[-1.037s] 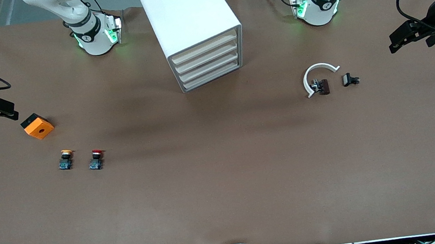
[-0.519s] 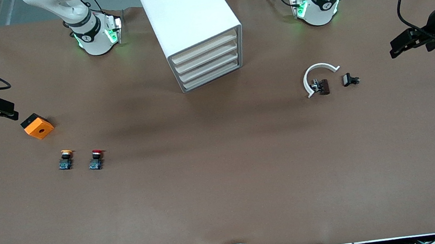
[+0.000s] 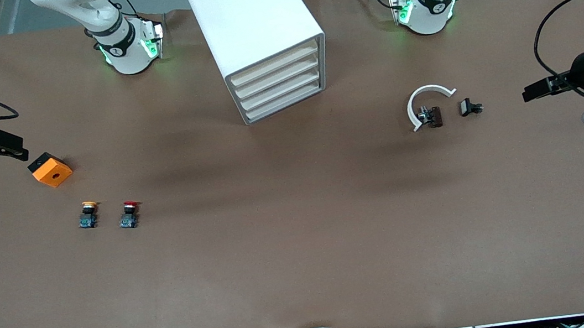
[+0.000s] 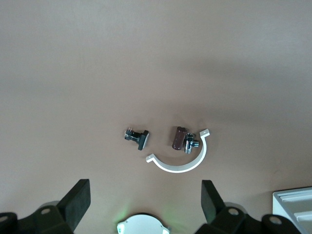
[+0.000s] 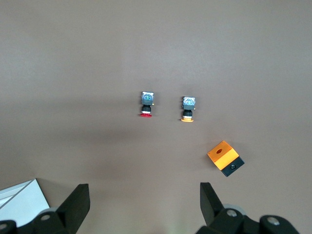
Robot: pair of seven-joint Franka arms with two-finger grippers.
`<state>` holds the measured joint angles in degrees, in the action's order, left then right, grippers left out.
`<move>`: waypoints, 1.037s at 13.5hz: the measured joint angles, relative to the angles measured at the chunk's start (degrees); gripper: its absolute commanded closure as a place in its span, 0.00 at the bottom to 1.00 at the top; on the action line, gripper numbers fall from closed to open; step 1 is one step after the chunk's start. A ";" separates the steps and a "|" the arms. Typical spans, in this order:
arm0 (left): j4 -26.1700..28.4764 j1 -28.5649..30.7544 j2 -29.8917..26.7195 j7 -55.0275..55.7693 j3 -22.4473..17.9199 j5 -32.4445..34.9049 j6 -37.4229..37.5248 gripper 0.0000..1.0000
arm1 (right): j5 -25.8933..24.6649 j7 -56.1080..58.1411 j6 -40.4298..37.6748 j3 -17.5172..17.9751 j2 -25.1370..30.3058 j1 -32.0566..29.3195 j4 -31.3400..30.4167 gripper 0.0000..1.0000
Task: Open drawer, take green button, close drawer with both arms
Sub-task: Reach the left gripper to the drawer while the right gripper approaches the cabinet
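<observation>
Broadly, the brown table [image 3: 303, 252] carries everything. At its twelve o'clock edge in the front view stands the white cabinet [image 3: 246, 19], and its four drawers [image 3: 278, 82] are all pushed in flush. I cannot tell which of them holds the button, which is out of sight.

The right arm's base [image 3: 124, 45] sits at ten o'clock of the cabinet and the left arm's base [image 3: 426, 8] at two o'clock.

The left gripper [image 3: 534, 91] hangs over the table toward the left arm's end, at three o'clock of the small parts there. In its wrist view the gripper [image 4: 145, 204] has its jaws spread wide and grasping nothing. The right gripper [image 3: 17, 153] hangs over the table toward the right arm's end, just at ten o'clock of the orange block [image 3: 50, 169]. Its jaws are also released and empty.

At five o'clock of that block stand a yellow-capped button [image 3: 88, 214] and a red-capped button [image 3: 129, 214], side by side and apart.

Toward the left arm's end lie a white curved clip [image 3: 425, 93], a brown part [image 3: 434, 116] inside its arc, and a black part [image 3: 469, 107] just beside them.
</observation>
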<state>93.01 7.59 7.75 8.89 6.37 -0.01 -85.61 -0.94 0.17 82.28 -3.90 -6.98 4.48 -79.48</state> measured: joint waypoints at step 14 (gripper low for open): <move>2.15 -17.12 19.31 66.63 2.31 -8.71 -2.89 0.00 | 0.01 0.00 2.46 0.56 -0.08 7.44 -0.08 0.00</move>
<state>95.16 -9.53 27.06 75.52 8.68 -8.72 -88.49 -0.93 0.17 84.74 -3.34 -7.06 11.92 -79.56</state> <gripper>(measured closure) 0.000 0.000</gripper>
